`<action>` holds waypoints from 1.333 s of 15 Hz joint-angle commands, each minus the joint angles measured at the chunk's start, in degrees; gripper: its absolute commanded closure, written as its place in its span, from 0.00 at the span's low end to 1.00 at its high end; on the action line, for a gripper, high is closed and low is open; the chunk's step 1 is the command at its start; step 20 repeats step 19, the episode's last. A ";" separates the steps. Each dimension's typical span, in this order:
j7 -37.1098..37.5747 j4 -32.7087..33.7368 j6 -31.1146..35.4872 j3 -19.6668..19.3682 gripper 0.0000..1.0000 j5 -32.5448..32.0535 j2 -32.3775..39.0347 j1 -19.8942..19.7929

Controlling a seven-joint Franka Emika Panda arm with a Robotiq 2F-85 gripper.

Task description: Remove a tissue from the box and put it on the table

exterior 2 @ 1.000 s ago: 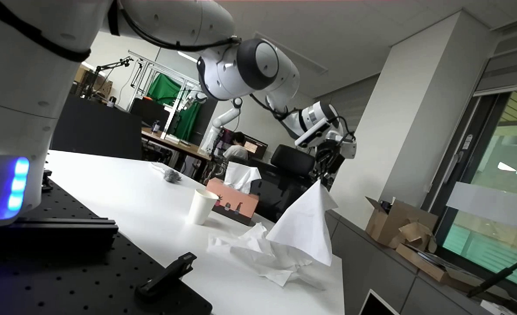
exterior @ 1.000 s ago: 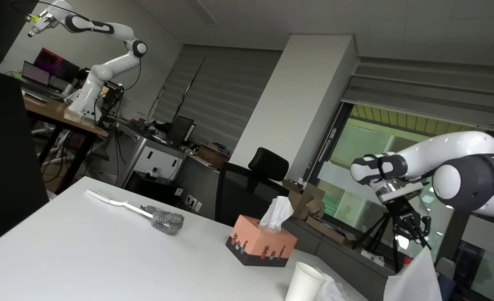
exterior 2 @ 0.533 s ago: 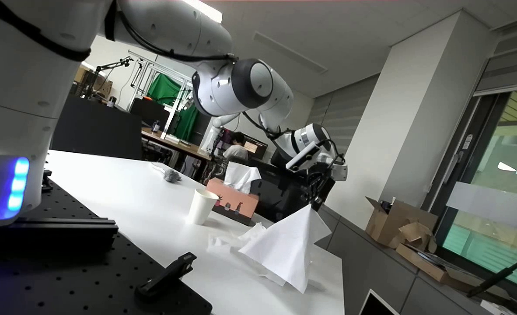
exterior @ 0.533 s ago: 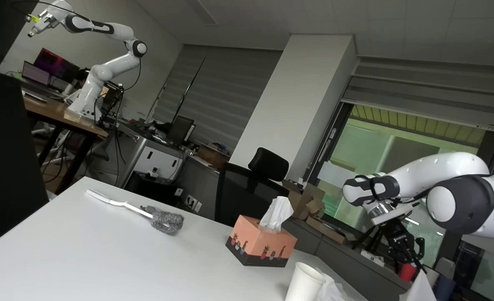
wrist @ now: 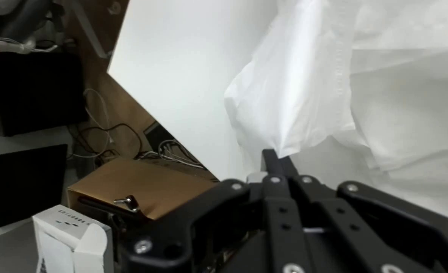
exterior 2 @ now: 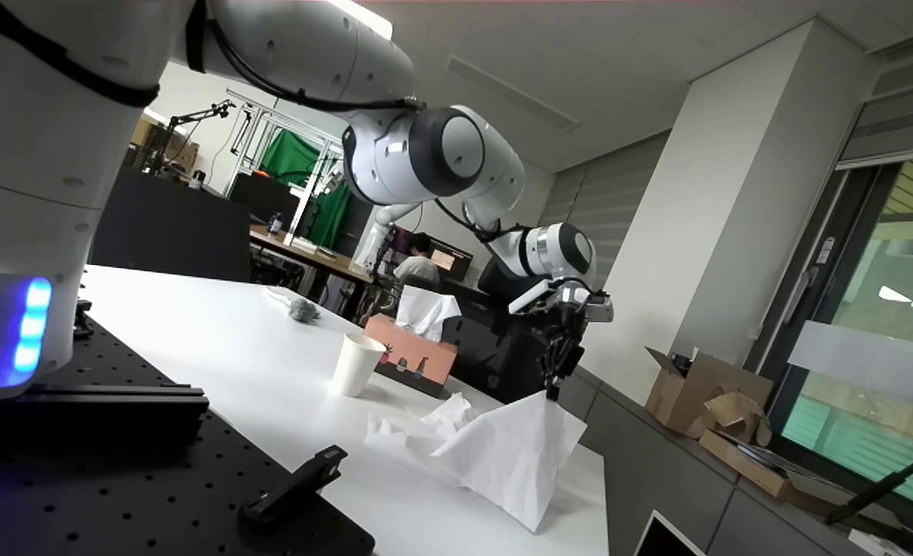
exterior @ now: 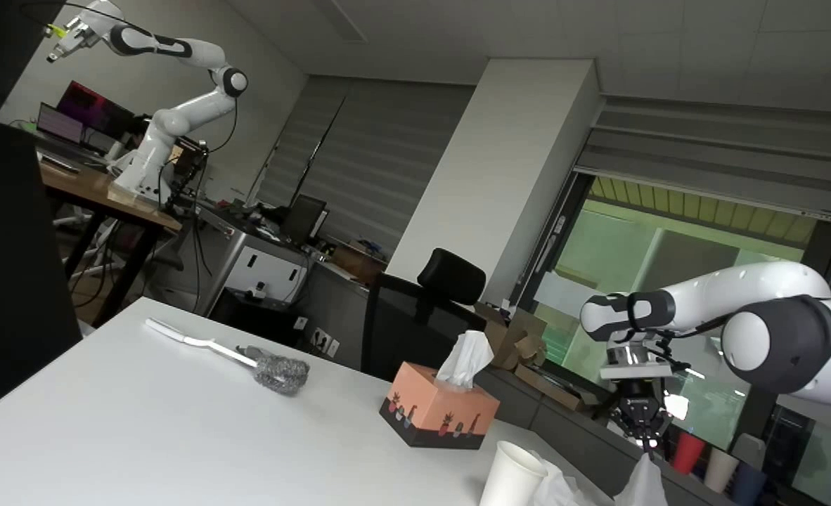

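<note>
- Your gripper (wrist: 279, 158) is clenched, its fingertips pinching the tissue (wrist: 294, 87) at a pointed fold.
- That tissue hangs spread out beneath the fingers, low over the table (exterior 2: 271, 363); you cannot tell whether its bottom corner touches the surface.
- Loose paper (exterior 2: 449, 413) lies crumpled on the table, partly behind the held tissue in an exterior view.
- Your pink box (exterior: 440, 413) stands on the table, apart from the gripper, with another sheet (exterior: 466, 358) sticking up from its top.
- You have a white cup (exterior: 512, 478) standing upright near the box.
- The brush (exterior: 271, 369), grey head and white handle, lies on the table, well apart from your gripper in both exterior views.
</note>
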 commanded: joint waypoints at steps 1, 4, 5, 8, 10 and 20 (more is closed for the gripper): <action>4.60 -0.13 11.07 1.38 1.00 2.28 0.03 -0.30; 7.27 -0.20 22.87 1.33 0.73 2.27 0.92 -0.01; 8.14 -0.88 24.75 1.40 0.68 2.41 0.67 0.11; 9.84 -2.24 26.84 1.56 0.46 2.61 -0.26 0.49; 9.93 -2.24 26.87 2.29 0.34 3.51 -1.03 0.68; 7.84 4.28 25.71 4.91 0.00 6.62 -0.20 1.86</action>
